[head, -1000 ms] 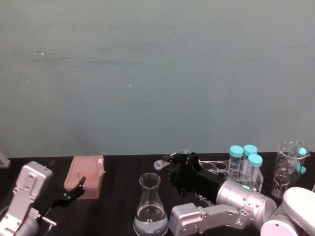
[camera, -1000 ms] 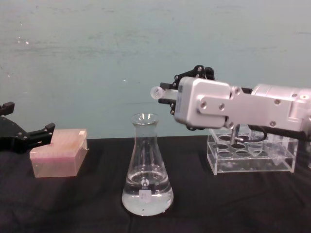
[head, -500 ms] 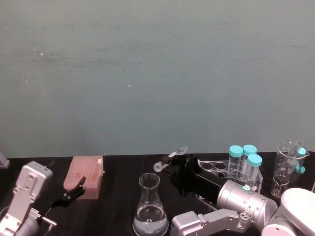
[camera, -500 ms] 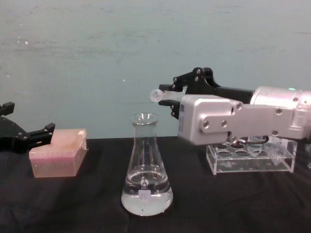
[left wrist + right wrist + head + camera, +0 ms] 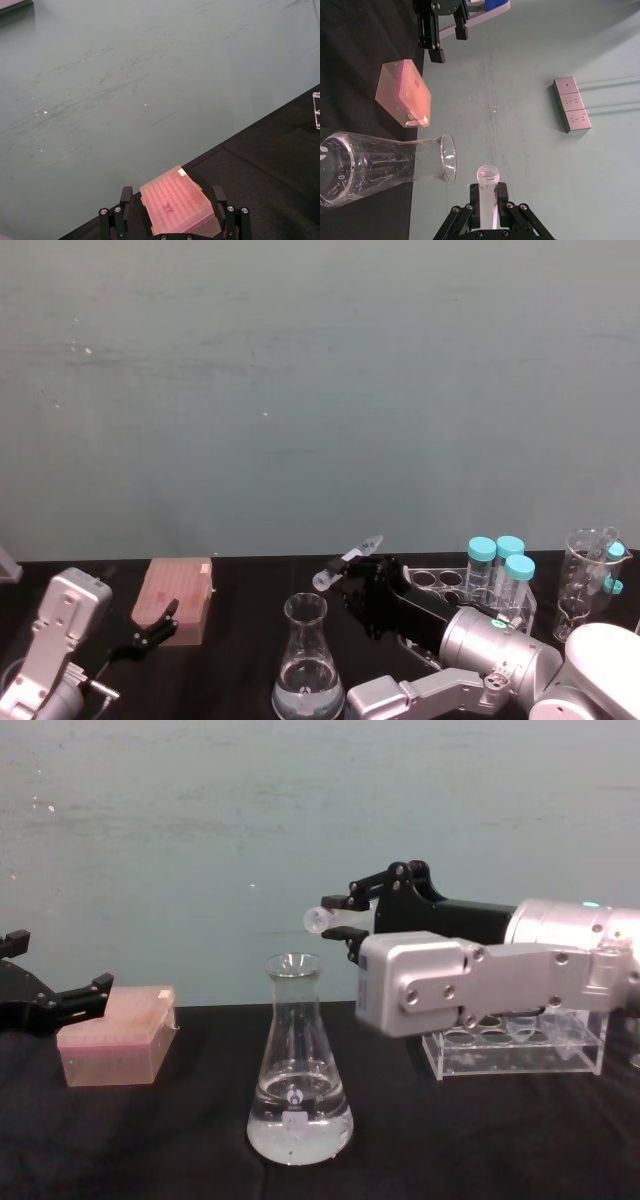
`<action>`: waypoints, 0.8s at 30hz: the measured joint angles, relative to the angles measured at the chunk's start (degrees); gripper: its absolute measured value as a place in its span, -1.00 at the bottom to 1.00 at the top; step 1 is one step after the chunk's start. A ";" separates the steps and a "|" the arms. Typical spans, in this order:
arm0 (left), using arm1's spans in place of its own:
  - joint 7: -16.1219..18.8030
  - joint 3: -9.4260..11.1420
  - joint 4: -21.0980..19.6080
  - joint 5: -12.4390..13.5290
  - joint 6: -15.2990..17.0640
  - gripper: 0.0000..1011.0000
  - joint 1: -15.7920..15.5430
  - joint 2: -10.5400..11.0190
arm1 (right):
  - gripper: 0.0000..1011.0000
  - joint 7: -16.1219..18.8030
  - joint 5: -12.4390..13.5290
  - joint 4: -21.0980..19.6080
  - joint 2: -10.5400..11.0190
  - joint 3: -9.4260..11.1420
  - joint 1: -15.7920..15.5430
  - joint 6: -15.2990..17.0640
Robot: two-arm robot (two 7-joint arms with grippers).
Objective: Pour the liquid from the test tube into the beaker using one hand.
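Right arm enters from right edge of chest view, forearm near level. My right gripper [image 5: 347,916] at frame centre, fingers clamped on test tube [image 5: 322,918]. Tube near horizontal, mouth toward frame left, above beaker [image 5: 296,1050] rim, slightly right, apart. Liquid [image 5: 298,1135] pooled in beaker base, lower centre. Right wrist view looks into open tube mouth; liquid inside tube: cannot tell. Left gripper [image 5: 62,1004] idle at left edge, fingers spread, beside pink box [image 5: 112,1046].

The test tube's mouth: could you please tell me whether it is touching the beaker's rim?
Apart. The chest view shows wall between the test tube, held by the right gripper, and the rim of the beaker below it.
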 joint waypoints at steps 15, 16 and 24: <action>0.00 0.00 0.00 0.00 0.00 0.98 0.00 0.00 | -0.62 -1.40 -1.85 0.72 -0.41 -1.47 1.27 0.64; 0.00 0.00 0.00 0.00 0.00 0.98 0.00 0.00 | -0.62 -1.50 -1.95 0.72 -0.36 -1.54 1.31 0.63; 0.00 0.00 0.00 0.00 0.00 0.98 0.00 0.00 | -0.62 -2.51 -3.22 0.99 0.02 -2.38 1.71 0.59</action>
